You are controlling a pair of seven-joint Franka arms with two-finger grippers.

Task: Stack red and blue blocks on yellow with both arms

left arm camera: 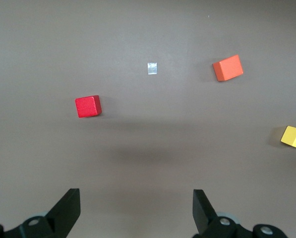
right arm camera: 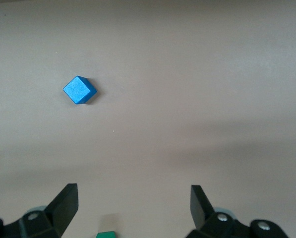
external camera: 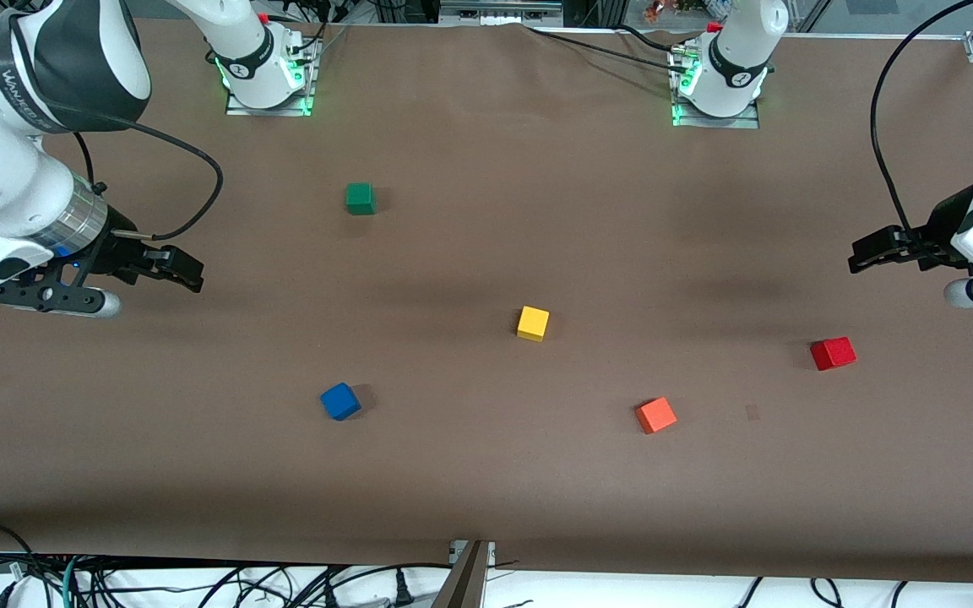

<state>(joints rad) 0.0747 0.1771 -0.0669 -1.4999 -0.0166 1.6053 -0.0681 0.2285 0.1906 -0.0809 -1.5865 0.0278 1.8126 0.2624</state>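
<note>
The yellow cube (external camera: 533, 323) sits near the middle of the brown table; its edge shows in the left wrist view (left arm camera: 293, 137). The red cube (external camera: 833, 353) (left arm camera: 88, 106) lies toward the left arm's end. The blue cube (external camera: 340, 401) (right arm camera: 80, 90) lies toward the right arm's end, nearer the front camera than the yellow one. My left gripper (external camera: 858, 255) (left arm camera: 136, 208) is open and empty, up over the table at the left arm's end. My right gripper (external camera: 191, 275) (right arm camera: 134, 206) is open and empty, up over the table at the right arm's end.
An orange cube (external camera: 656, 415) (left arm camera: 227, 68) lies between the yellow and red cubes, nearer the front camera. A green cube (external camera: 360, 198) (right arm camera: 105, 234) lies nearer the bases. A small pale mark (external camera: 752, 412) (left arm camera: 152, 68) is on the table beside the orange cube.
</note>
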